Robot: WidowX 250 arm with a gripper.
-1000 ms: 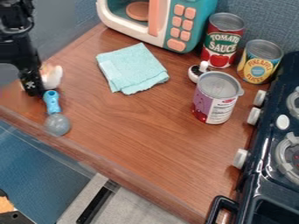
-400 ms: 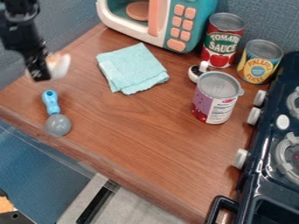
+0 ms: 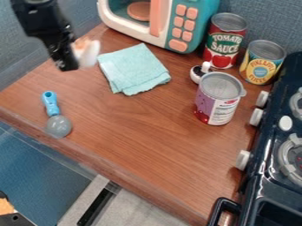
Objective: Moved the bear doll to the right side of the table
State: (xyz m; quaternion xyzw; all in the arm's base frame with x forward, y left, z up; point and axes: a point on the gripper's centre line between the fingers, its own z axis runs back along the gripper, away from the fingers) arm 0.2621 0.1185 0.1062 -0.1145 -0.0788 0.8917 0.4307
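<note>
Jaws: clasped on the bear doll, parted no wider than the piece of it between them; the exact gap is hidden from this side.
Gripper point(image 3: 69, 66): black, slanting down from the upper left, its tips above the upper left part of the surface point(image 3: 138, 132).
Bear doll point(image 3: 87, 52): held up at the gripper's right flank, white with an orange patch; its outline is soft, so its pose is hard to call.
Cloth point(image 3: 134, 70): light teal, folded, lying just right of the doll in the view, one corner close to it.
Blue-handled utensil point(image 3: 51, 104): lower left, its grey round head near the front edge.
Front edge: slants from the left down to the lower right.
Running room: brown wood between utensil, cloth, purple can point(image 3: 217, 100) and front edge.
Back edge: toy microwave point(image 3: 196, 23) behind the cloth, tomato can point(image 3: 224, 43) to its right, then yellow can point(image 3: 262, 62).
Small black-and-white item point(image 3: 198, 74): between the cloth and the purple can.
Right edge: dark stove point(image 3: 259, 152), its white knobs facing the wood, its handle at the bottom.
</note>
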